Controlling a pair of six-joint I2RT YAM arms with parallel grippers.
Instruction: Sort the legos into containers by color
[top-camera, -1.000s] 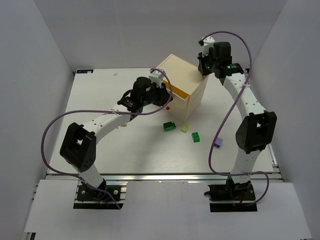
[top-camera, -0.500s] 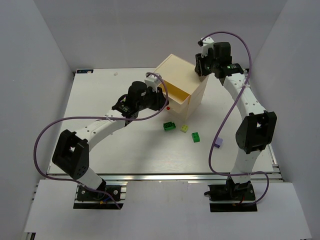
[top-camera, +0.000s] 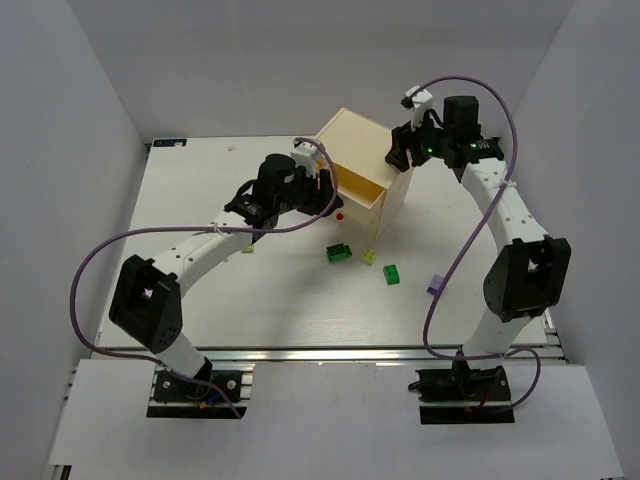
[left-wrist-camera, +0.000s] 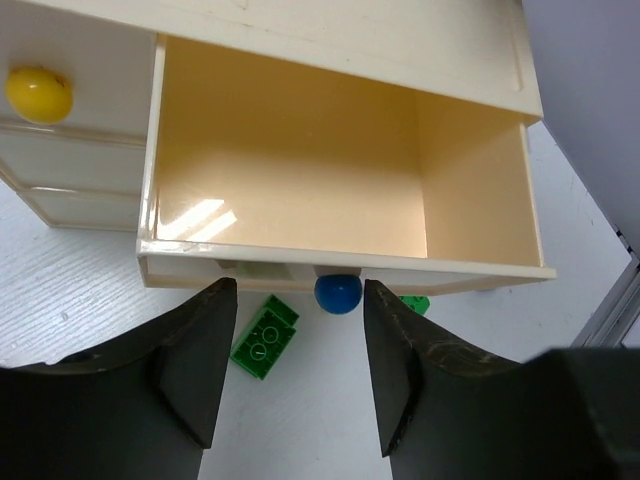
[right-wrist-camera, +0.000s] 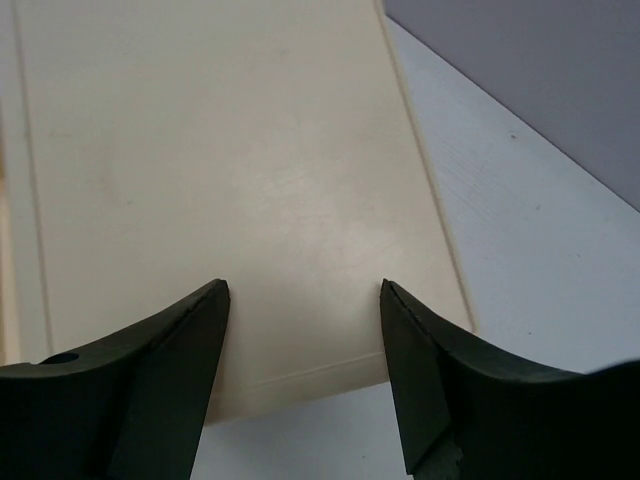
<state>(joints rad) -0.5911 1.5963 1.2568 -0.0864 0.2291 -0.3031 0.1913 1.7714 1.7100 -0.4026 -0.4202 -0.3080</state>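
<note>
Sorting is barely under way: the blue-knobbed drawer (left-wrist-camera: 290, 190) of the chest (top-camera: 365, 140) near the table's (top-camera: 200, 180) far edge stands open and empty. My left gripper (left-wrist-camera: 298, 290) gapes wide before its knob (left-wrist-camera: 338, 293), my right gripper (right-wrist-camera: 303, 290) wide above the chest top, both holding nothing. The legos (top-camera: 339, 253) lie mid-table, unsorted, every one left to place.
</note>
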